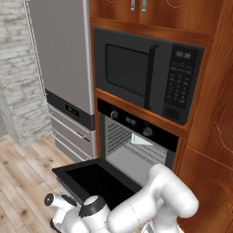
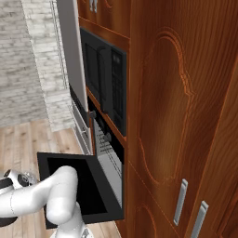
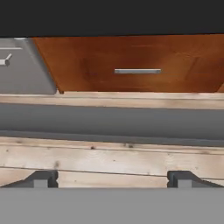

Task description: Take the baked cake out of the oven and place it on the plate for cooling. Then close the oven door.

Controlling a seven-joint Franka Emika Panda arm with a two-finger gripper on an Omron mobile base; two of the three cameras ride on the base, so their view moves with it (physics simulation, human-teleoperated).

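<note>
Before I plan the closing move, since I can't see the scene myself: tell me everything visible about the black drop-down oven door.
The black drop-down oven door is fully open, lying about level and jutting out over the wooden floor. Its upward face is a matt black frame around a darker glass-like window. Its back edge meets the base of the oven, under the wire racks. Nothing rests on it. The white arm crosses in front of its near edge; whether they touch cannot be told.

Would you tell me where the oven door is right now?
The oven door hangs open, flat and level below the oven, under the microwave and right of the grey fridge; the right base view shows it beside the wooden cabinets.
</note>
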